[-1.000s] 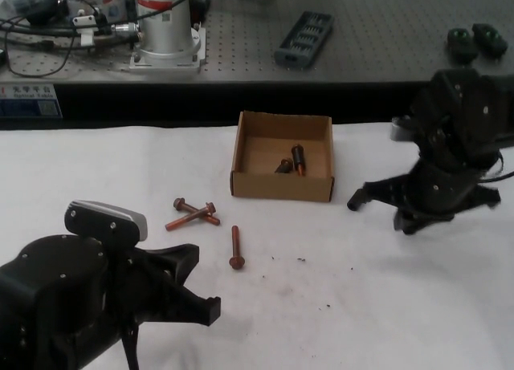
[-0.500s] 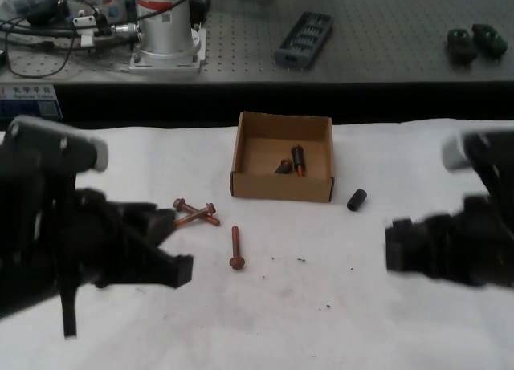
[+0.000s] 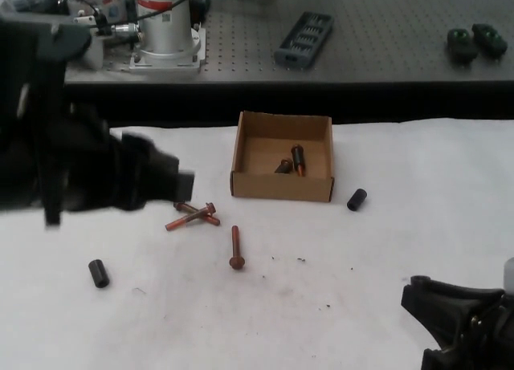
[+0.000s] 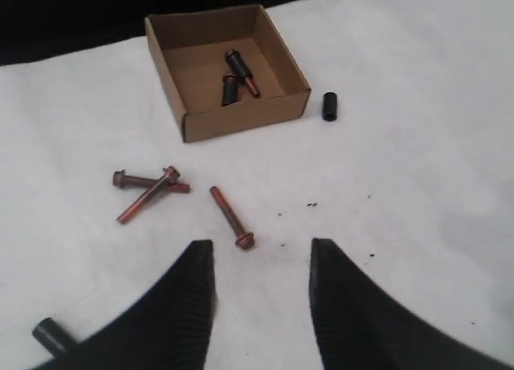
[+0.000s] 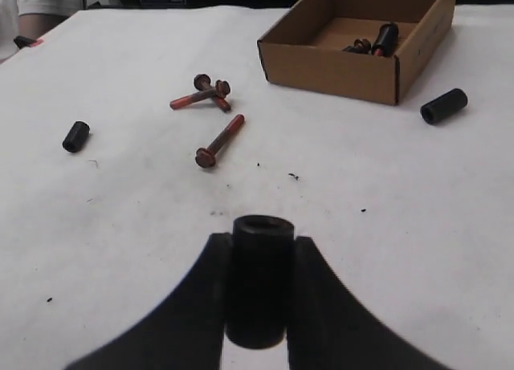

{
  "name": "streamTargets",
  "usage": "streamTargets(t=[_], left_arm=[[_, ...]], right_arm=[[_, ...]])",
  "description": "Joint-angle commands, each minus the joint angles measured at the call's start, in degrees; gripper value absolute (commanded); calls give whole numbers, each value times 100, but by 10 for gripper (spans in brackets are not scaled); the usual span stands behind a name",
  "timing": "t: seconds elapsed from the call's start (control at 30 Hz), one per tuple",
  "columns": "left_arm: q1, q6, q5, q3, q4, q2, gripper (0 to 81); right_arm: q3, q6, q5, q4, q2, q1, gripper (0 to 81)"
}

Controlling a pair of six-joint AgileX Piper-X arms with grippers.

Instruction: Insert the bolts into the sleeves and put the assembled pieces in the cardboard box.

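Note:
The cardboard box stands mid-table on the white cloth, with two sleeved bolts inside. In front of it lie a crossed pair of copper bolts and a single bolt. One loose black sleeve rests right of the box, another at the near left. My left gripper hovers open above the single bolt, holding nothing. At the near right edge of the table, my right gripper is shut on an upright black sleeve.
Behind the cloth a perforated metal bench carries a metal post, a grey rack and two black-green parts. Small dark specks dot the cloth. Open cloth lies between the bolts and my right gripper.
My left arm has risen from the near left corner to the far left. The right arm has drawn back from beside the box to the near right, uncovering the loose sleeve right of the box.

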Motion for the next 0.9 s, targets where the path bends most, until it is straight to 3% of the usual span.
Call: streamTargets(t=[0.0, 0.43, 0.73, 0.87], left_arm=[[-22, -18, -387, -628, 733, 741, 287], [-22, 320, -338, -1659, 692, 3310, 287], [-22, 285, -338, -2035, 402, 4224, 287], [-22, -11, -3, -2124, 192, 4436, 287]], right_arm=[[50, -200, 154, -475, -71, 18, 73], [65, -389, 154, -463, -71, 18, 73], [65, -389, 230, -510, -71, 18, 73], [65, -361, 228, -519, -71, 18, 73]])
